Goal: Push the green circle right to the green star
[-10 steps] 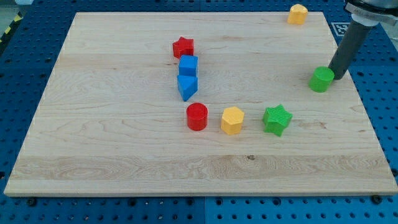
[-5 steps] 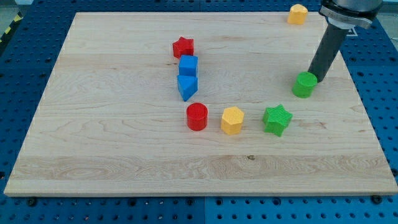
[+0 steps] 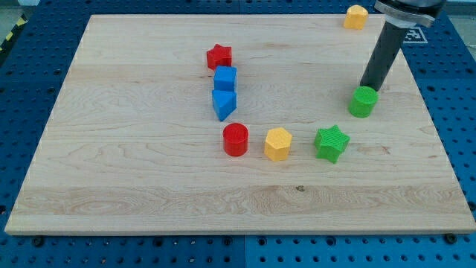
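Observation:
The green circle (image 3: pixel 363 102) sits on the wooden board (image 3: pixel 149 179) at the view's right. My tip (image 3: pixel 366 87) touches the circle's top edge, with the dark rod rising up and to the right. The green star (image 3: pixel 331 144) lies below and to the left of the circle, about a block's width apart from it.
A yellow hexagon (image 3: pixel 277 144) and a red circle (image 3: pixel 236 139) line up left of the star. A blue triangle-like block (image 3: pixel 223 104), a blue cube (image 3: pixel 225 78) and a red star (image 3: pixel 219 56) stand in a column. A yellow block (image 3: pixel 356 16) sits at the top right edge.
My tip has moved left and pushed the green circle left and slightly down, closer to the green star. In the last half second the movement was small.

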Motion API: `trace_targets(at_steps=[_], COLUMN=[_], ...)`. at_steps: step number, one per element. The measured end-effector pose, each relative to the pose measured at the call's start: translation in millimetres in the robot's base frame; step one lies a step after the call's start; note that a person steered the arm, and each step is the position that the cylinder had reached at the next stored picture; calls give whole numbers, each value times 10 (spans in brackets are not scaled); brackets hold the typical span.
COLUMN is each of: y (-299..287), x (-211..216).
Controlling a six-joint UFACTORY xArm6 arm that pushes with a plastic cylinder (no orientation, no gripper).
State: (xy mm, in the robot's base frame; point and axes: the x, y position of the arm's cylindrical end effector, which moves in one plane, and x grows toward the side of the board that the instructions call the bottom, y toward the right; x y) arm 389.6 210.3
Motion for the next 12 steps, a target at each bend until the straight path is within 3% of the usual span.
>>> trace_targets(at_steps=[3, 7, 9, 10, 12], y=[-98, -98, -121, -121, 325], x=[122, 882, 976, 721, -757])
